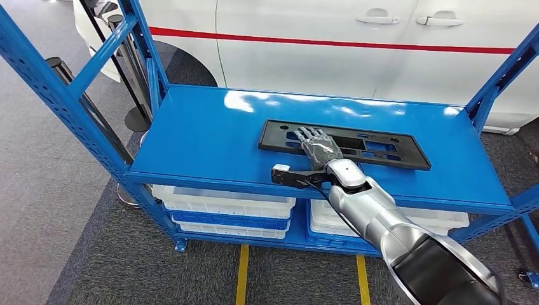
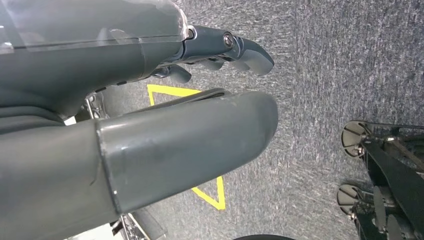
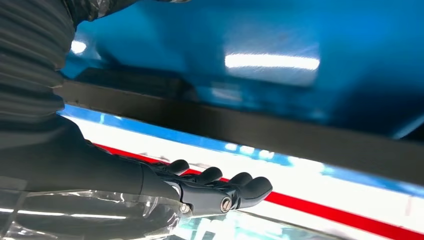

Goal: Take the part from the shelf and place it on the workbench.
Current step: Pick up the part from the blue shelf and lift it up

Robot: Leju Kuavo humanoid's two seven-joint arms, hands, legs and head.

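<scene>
Blue shelf (image 1: 210, 136), right hand (image 1: 321, 148) flat over part (image 1: 381, 148)

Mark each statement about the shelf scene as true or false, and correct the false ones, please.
1. The flat black rectangular plastic part lies on the top board of the blue metal shelf. True.
2. The right hand is above the part, fingers stretched out flat. True.
3. The part is already lifted clear of the shelf. False: it lies flat on the blue board.
4. The left hand grips the part. False: it hangs over grey carpet and holds nothing.
5. White plastic bins are stored under the top board. True.
6. A black car stands behind the shelf. False: the car is white with a red stripe.
</scene>
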